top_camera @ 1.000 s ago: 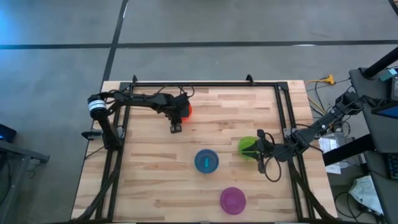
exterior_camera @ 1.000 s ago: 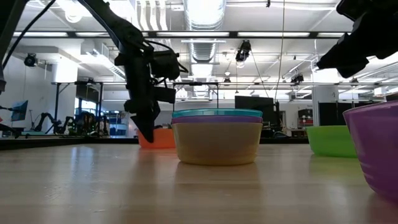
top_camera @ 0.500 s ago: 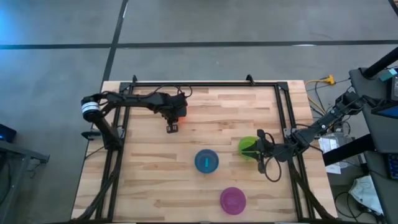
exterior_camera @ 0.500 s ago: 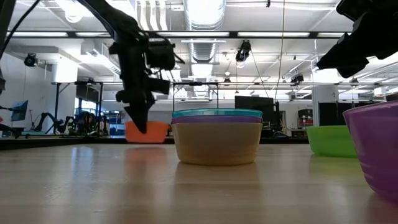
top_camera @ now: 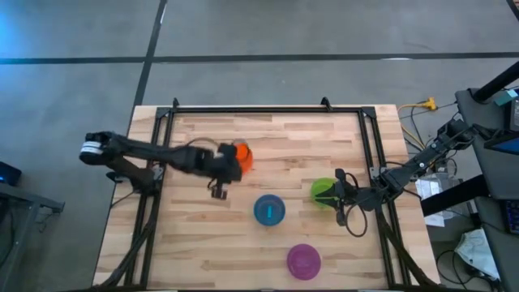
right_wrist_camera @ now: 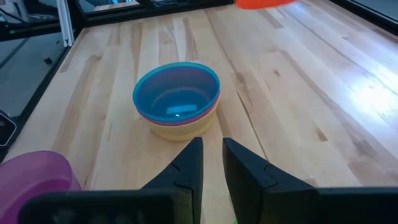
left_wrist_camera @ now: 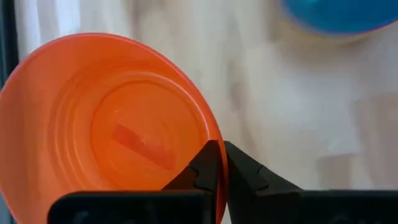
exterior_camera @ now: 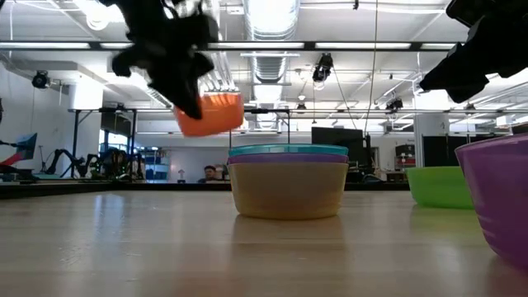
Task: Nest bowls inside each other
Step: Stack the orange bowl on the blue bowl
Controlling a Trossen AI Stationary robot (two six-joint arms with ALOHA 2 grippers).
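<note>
My left gripper (top_camera: 225, 165) is shut on the red bowl (top_camera: 242, 156), which hangs in the air (exterior_camera: 210, 114) left of and above the stack. The stack (top_camera: 269, 209) has a cyan bowl on top, a purple one under it and a yellow one at the bottom (exterior_camera: 289, 181), and rests on the table. The green bowl (top_camera: 323, 191) and the magenta bowl (top_camera: 303, 261) stand alone on the wood. My right gripper (right_wrist_camera: 213, 158) hovers high at the green bowl's right side, fingers a narrow gap apart, touching nothing. My left gripper pinches the red bowl's rim (left_wrist_camera: 214, 138), one finger (left_wrist_camera: 202, 165) inside the bowl and the other (left_wrist_camera: 245, 171) outside its wall. The bowl is lifted clear of the table and tilts slightly, its opening facing up (exterior_camera: 216, 101).
A black metal frame (top_camera: 268, 109) runs along the table's far edge and both sides. Bare wood lies left of the stack and along the near-left part (top_camera: 186, 243). The room beyond the table holds racks and a seated person (exterior_camera: 209, 173) far behind.
My left gripper shut on the red bowl, slid it a little toward the table's left, then rose and moved toward the near edge and the stack. The bowl has gone from standing on the table to hanging clear above it, slightly tipped. The right arm kept still.
</note>
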